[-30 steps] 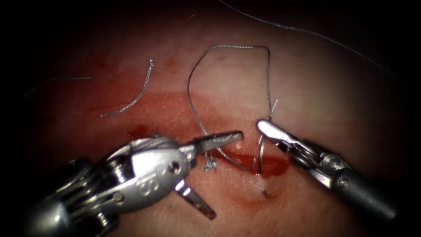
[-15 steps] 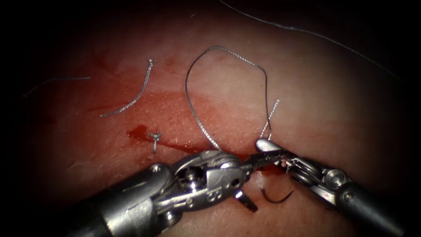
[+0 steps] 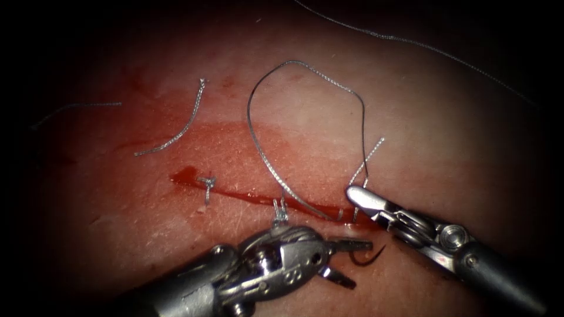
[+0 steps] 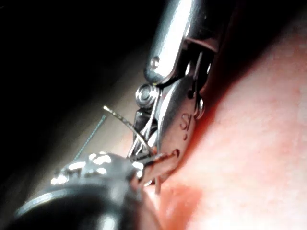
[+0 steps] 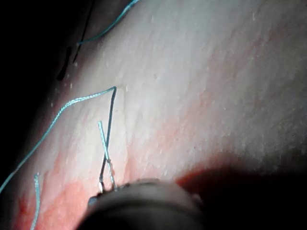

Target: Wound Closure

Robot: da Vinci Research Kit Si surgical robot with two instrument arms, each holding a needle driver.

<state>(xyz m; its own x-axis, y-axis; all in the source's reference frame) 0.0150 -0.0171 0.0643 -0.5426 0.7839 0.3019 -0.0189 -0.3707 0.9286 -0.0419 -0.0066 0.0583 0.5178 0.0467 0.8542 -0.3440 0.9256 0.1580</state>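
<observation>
Left tool [image 3: 346, 261] withdrew; jaws gape beside needle [image 3: 369, 257].

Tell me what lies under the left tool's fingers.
Under the left tool's open fingers sits the curved needle, its arc showing between them above pale tissue below the cut. Covered: the needle's middle, where it runs through the tissue.

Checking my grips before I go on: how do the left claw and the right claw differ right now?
The left claw is open and holds nothing; the right claw is shut on the needle's thread end. The left claw sits below the cut, beside the needle, which still runs through the tissue; the right claw sits at the cut's right end. Both are needle drivers of the same kind.
</observation>
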